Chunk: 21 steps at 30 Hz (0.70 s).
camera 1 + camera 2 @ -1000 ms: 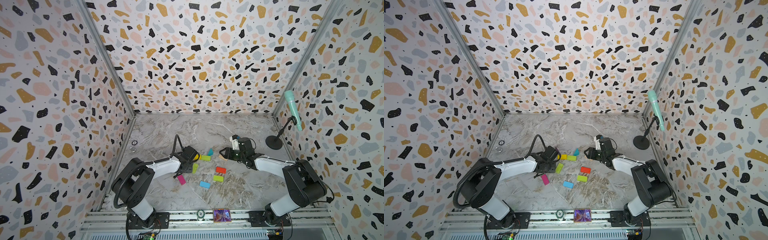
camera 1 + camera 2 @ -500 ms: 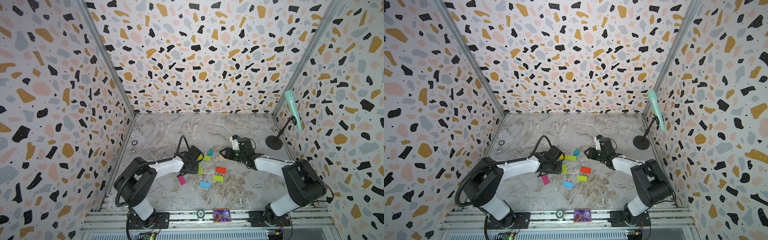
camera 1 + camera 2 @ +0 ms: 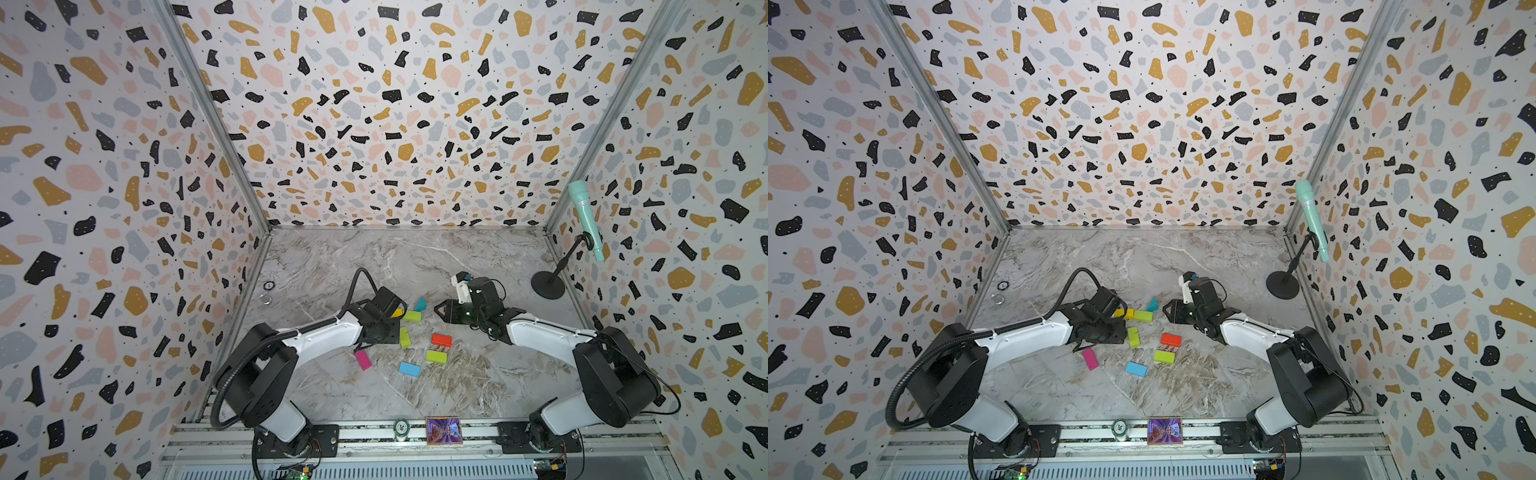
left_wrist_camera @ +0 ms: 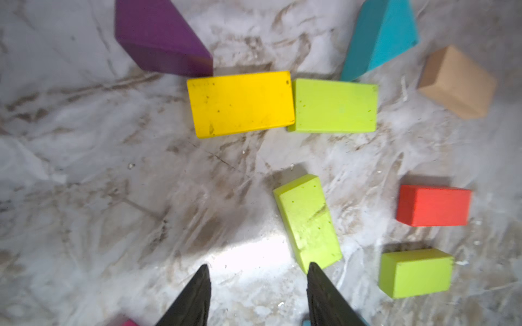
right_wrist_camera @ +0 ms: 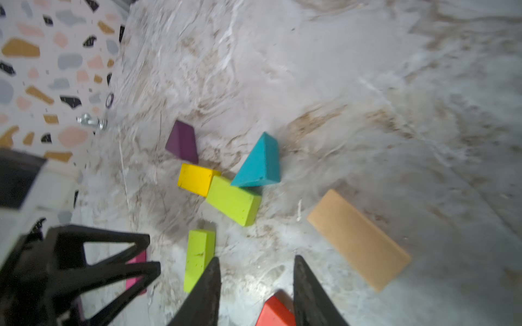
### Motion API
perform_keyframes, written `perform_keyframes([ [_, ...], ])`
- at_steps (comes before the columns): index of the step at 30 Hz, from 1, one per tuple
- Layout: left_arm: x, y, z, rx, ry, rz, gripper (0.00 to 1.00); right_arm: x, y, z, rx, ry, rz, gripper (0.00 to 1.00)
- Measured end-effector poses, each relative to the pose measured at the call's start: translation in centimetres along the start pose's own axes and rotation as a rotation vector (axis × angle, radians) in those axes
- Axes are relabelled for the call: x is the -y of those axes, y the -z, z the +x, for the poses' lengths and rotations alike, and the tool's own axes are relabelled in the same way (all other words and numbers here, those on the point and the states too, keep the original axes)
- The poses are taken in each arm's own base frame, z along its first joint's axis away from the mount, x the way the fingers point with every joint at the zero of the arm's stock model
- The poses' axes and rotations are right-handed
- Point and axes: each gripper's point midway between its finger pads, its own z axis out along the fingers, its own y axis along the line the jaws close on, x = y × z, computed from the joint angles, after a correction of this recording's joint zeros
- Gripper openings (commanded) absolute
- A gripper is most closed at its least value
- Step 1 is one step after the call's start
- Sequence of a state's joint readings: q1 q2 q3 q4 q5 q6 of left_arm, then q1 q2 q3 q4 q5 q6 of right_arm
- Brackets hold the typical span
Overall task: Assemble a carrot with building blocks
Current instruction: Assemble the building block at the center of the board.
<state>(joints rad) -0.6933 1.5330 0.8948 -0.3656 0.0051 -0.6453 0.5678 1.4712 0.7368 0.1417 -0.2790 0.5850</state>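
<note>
Nearest the rail, the blue brick lies at 6 o'clock among the loose building blocks. The magenta brick is at 8, and the near lime brick and red brick are at 4. The left gripper hangs spread and empty, just beside the tilted lime brick. The right gripper hovers at 2, parted and grasping nothing. At 12 the carrot is only begun: the yellow brick touches the far lime brick. The purple wedge and teal wedge lie beyond them, with the tan brick nearby.
</note>
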Motion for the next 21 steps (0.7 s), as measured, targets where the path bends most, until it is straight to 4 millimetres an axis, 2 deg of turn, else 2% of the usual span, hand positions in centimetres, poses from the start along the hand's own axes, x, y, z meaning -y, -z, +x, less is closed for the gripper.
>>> perform_keyframes([
  [3,-1.1,2.0,-2.5,0.079,0.079,0.022,0.57,-3.7,0.3,1.4,-0.017,0.075,-0.037,0.23],
  [6,-2.6,3.7,-5.1,0.16,0.147,0.036,0.57,-6.8,0.4,3.5,-0.046,0.121,-0.076,0.12],
  [10,-4.6,4.3,-7.2,0.212,0.211,0.04,0.57,-9.2,-0.8,7.5,-0.127,0.146,-0.094,0.05],
  [14,-5.2,4.5,-8.1,0.233,0.231,0.062,0.58,-8.5,-2.5,10.7,-0.209,0.124,-0.049,0.0],
  [21,-4.3,4.3,-8.4,0.243,0.209,0.124,0.57,-6.9,-4.3,12.4,-0.258,0.052,0.005,0.0],
])
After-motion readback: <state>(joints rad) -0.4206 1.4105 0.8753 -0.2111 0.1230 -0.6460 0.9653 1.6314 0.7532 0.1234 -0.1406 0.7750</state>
